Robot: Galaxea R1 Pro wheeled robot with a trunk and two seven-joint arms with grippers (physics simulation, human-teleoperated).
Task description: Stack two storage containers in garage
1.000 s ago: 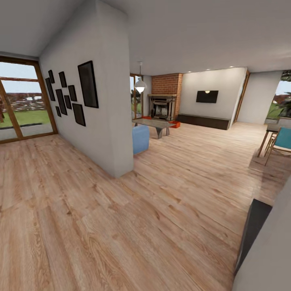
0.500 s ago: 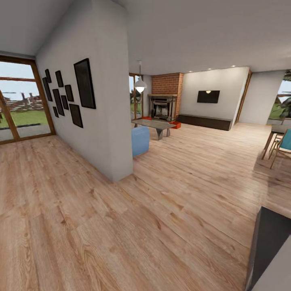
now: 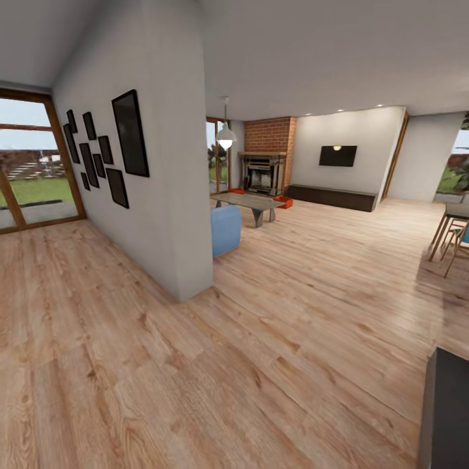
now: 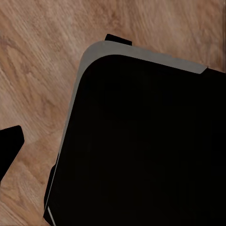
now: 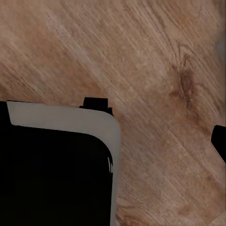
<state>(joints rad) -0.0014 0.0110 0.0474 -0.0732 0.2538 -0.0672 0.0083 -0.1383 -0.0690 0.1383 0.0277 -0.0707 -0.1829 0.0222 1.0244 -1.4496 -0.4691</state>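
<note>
Far ahead in the head view, the living room shows a brick fireplace [image 3: 264, 173]. One orange-red storage container [image 3: 284, 202] sits on the wood floor at the fireplace's right foot. A second storage container [image 3: 236, 191] peeks out to its left, behind the coffee table [image 3: 251, 201]. In the left wrist view a dark fingertip [image 4: 9, 143] sits at the frame edge, above plank floor and my black base [image 4: 141, 141]. The right wrist view shows a fingertip [image 5: 220, 141] at its edge, beside the base [image 5: 52, 174]. Neither gripper holds anything.
A white partition wall [image 3: 172, 215] with black picture frames juts out on the left, and a blue sofa [image 3: 226, 229] stands behind its end. Glass doors [image 3: 29, 169] are at far left, wooden chairs [image 3: 454, 238] at right. A dark block [image 3: 446, 410] fills the lower right corner.
The whole head view has shifted: the partition wall looks nearer and larger, and the dark block and chairs have slid toward the right edge. The containers stay where they were.
</note>
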